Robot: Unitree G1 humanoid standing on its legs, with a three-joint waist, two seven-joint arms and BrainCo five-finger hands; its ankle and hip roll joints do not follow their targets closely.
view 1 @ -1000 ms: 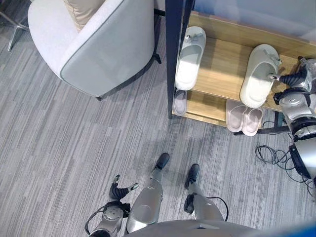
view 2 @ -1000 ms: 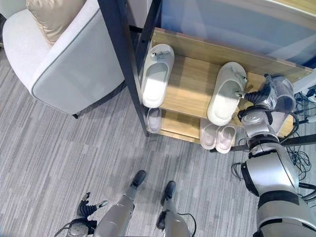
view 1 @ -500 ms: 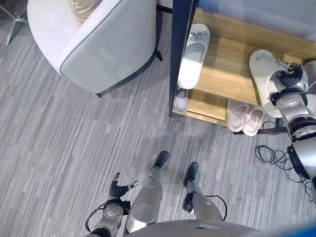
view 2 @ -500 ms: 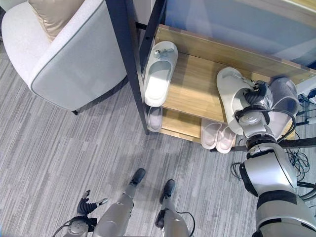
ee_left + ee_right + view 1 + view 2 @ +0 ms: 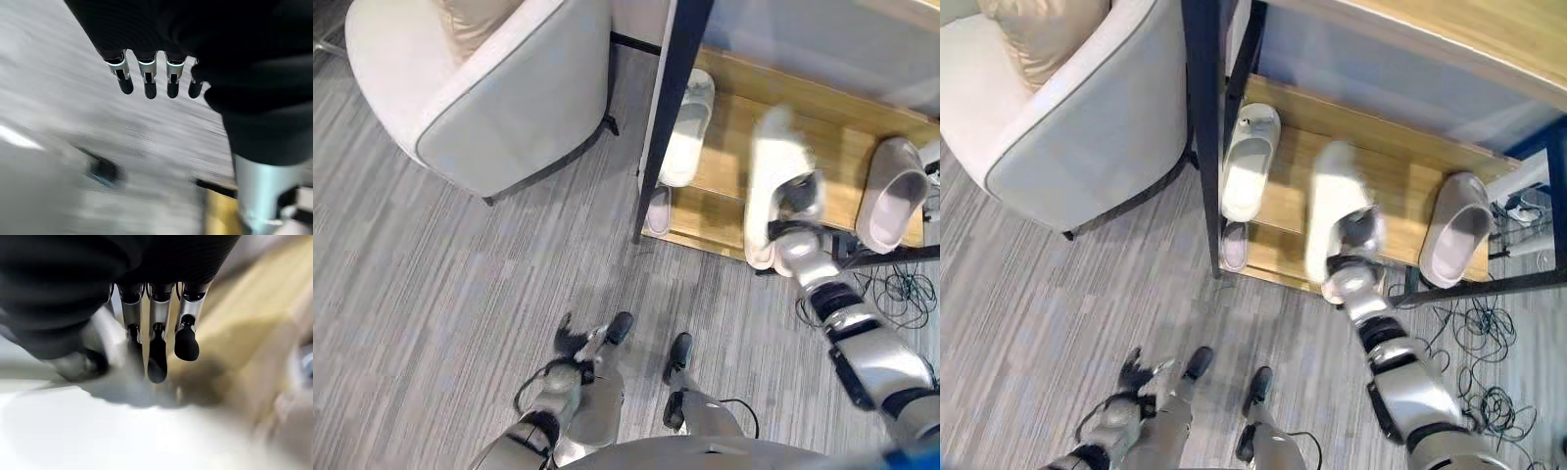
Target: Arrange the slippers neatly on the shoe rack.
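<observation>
Two hands show. The left hand [image 5: 570,345] hangs low at seven o'clock over grey striped carpet [image 5: 431,284], fingers [image 5: 146,81] relaxed, holding nothing. The right hand [image 5: 795,196] has its fingers curled on a blurred cream foam slipper [image 5: 773,166] over the wooden shoe rack shelf [image 5: 724,147]. A matching cream slipper lies at eleven [image 5: 687,127] and a grey one at two o'clock [image 5: 893,192].

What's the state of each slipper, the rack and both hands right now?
White slipper: blurred, at the right hand, above the upper shelf.
Left white slipper: flat on the shelf by the post.
Grey slipper: on the shelf, right end.
Shoe rack: upright.
Right hand: on the slipper; grip unclear.
Left hand: fingers straight, empty, low over the floor.
</observation>
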